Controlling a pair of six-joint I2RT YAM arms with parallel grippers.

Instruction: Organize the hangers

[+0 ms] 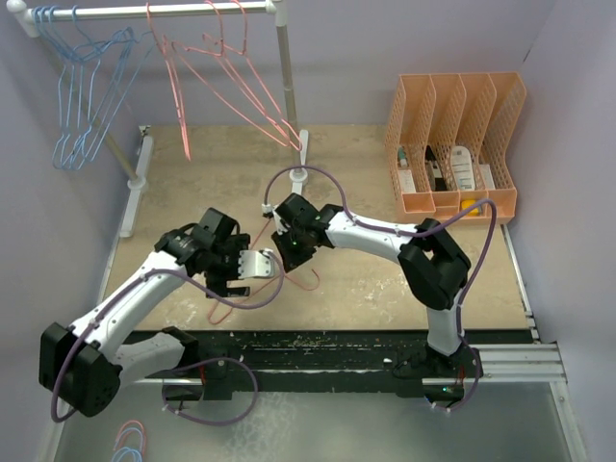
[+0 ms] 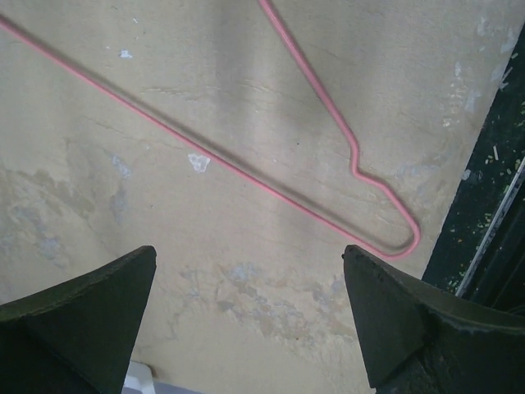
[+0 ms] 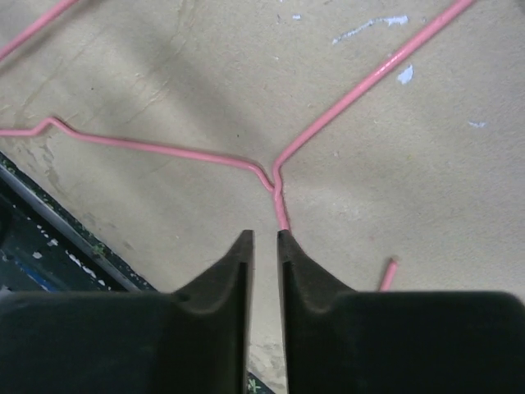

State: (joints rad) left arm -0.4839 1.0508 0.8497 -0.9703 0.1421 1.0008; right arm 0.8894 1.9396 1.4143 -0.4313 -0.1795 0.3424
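Note:
A pink hanger (image 1: 306, 281) lies flat on the tan table between both arms. In the right wrist view its twisted neck (image 3: 279, 197) runs under one fingertip of my right gripper (image 3: 264, 234). The jaws stand a narrow gap apart with only table showing between them. My left gripper (image 2: 250, 250) hovers wide open and empty above the table, with the hanger's rounded corner (image 2: 414, 234) just beyond its fingers. In the top view the left gripper (image 1: 256, 264) and right gripper (image 1: 287, 252) sit close together. Blue hangers (image 1: 82, 87) and pink hangers (image 1: 231, 77) hang on the rack.
The white pole rack (image 1: 144, 12) spans the back left, its post (image 1: 287, 87) standing near the middle. An orange slotted file holder (image 1: 452, 144) stands at the back right. A dark rail (image 1: 337, 342) borders the table's near edge. More hangers (image 1: 127, 443) lie below, at the bottom left.

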